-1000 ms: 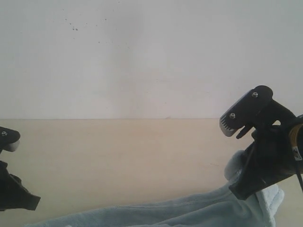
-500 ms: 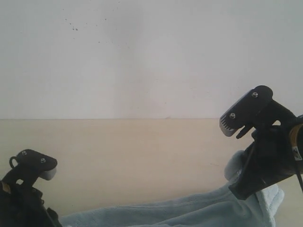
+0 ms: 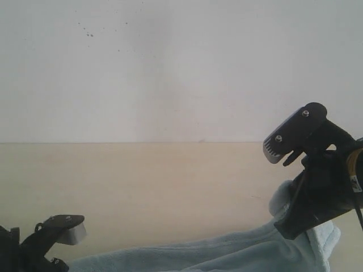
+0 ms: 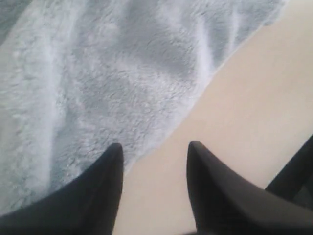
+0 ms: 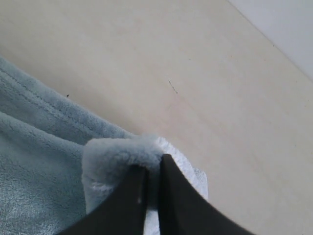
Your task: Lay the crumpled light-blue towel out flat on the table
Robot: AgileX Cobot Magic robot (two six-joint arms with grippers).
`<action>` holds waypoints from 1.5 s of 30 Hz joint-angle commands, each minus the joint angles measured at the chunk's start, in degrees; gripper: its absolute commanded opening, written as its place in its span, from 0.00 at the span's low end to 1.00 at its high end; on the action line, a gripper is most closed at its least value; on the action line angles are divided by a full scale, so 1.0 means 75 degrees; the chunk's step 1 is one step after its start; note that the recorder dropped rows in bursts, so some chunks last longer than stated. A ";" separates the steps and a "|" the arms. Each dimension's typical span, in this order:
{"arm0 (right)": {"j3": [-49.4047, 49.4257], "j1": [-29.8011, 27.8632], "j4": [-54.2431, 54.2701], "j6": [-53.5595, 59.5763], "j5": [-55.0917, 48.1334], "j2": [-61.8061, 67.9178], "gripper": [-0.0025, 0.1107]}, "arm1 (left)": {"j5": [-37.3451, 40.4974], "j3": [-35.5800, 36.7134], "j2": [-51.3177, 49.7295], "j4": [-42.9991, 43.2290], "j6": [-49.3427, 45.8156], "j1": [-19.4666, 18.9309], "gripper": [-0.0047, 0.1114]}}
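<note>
Towel [image 3: 227, 252] is on the worktop [image 3: 159, 181] and not flat. Most of it lies low and rumpled, with one end raised off the surface.

Right tool [image 5: 152, 164]: jaws narrow, clamped on a fold at the towel's corner. The pile bulges up and around both fingertips [image 5: 171, 181], and a thin strip of cloth shows between them. The towel's stitched hem [image 5: 34, 100] runs away from the grip, along the border with bare worktop. In the exterior view the towel's right end climbs to the right arm [image 3: 326, 192], and a lobe of cloth sticks out beyond it, away from the towel's main body.

Left tool [image 4: 155, 146]: jaws moderately wide, nothing between them. It sits at the towel's other end and straddles the towel's edge. One finger [image 4: 105, 186] is over the pile, the other over bare worktop just beside the towel. Can't tell if either one touches down. The exterior view shows one of its fingers [image 3: 71, 229], with a grey pad, low and just beside the towel's left end.

Towel surface by the left tool shows soft ridges and shallow folds.

White wall [image 3: 181, 68] is well apart from the towel, with a wide band of bare worktop between. Small dark specks [image 5: 171, 87] mark the worktop near the towel's clamped corner.
</note>
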State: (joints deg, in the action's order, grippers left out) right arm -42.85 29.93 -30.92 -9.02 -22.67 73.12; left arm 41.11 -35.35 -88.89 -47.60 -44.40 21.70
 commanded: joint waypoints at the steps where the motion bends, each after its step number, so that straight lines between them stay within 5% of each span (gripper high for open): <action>1: -0.0055 -0.0033 0.0083 -0.0001 0.0051 -0.0065 0.08 | 0.0538 -0.0034 0.0653 -0.1213 -0.0806 0.0040 0.39; 5: -0.0055 -0.0033 0.0104 -0.0001 0.0055 -0.0065 0.08 | 0.0511 -0.0034 0.1506 -0.1332 -0.1016 0.0040 0.39; 10: -0.0055 -0.0033 0.0248 -0.0001 0.0022 -0.0065 0.08 | -0.2180 -0.0034 0.2304 -0.0415 -0.0710 0.0024 0.39; 16: -0.0055 -0.0033 0.0267 -0.0001 0.0022 -0.0065 0.08 | -0.3313 -0.0034 0.1821 0.1348 0.0412 -0.0032 0.39; 35: -0.0055 -0.0033 0.0271 -0.0001 0.0098 -0.0065 0.08 | -0.2678 -0.0005 0.0586 0.3537 0.1677 -0.1401 0.39; 45: -0.0055 -0.0033 0.0444 -0.0001 0.0129 -0.0065 0.08 | -0.2565 -0.0005 0.0571 0.3522 0.1680 -0.1445 0.40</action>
State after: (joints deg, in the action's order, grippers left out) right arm -42.85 29.93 -27.88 -9.02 -22.24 73.12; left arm 20.98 -35.35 -84.55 -21.44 -32.34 11.00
